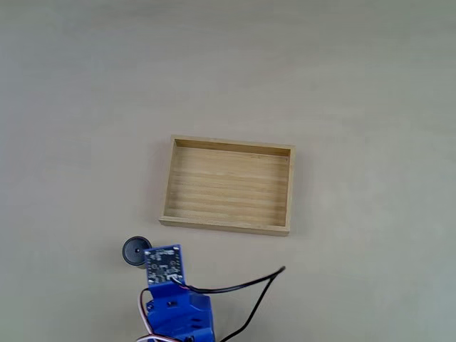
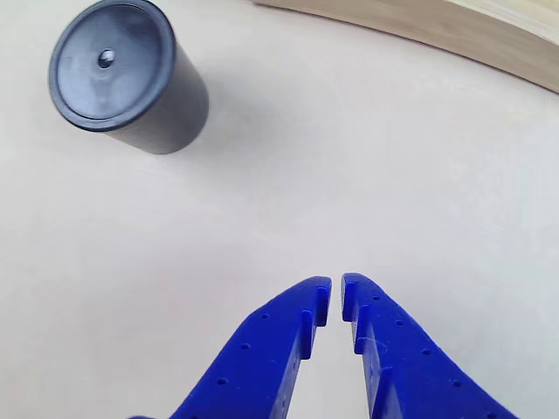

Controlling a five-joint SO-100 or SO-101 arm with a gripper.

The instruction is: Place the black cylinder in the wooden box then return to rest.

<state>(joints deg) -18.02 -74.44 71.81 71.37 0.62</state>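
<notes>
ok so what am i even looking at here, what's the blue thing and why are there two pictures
The blue thing is a small robot arm on a pale table. The fixed view looks down on the whole scene. The other view looks along the arm's own blue fingers, so it seems to ride on the arm. Its hand is nearly closed and holds nothing. A light wooden box, an empty shallow tray, lies on the table. A small black cylinder stands upright just outside it, beside the arm in the fixed view and at the upper left in the other view. A black cable trails from the arm.
</notes>
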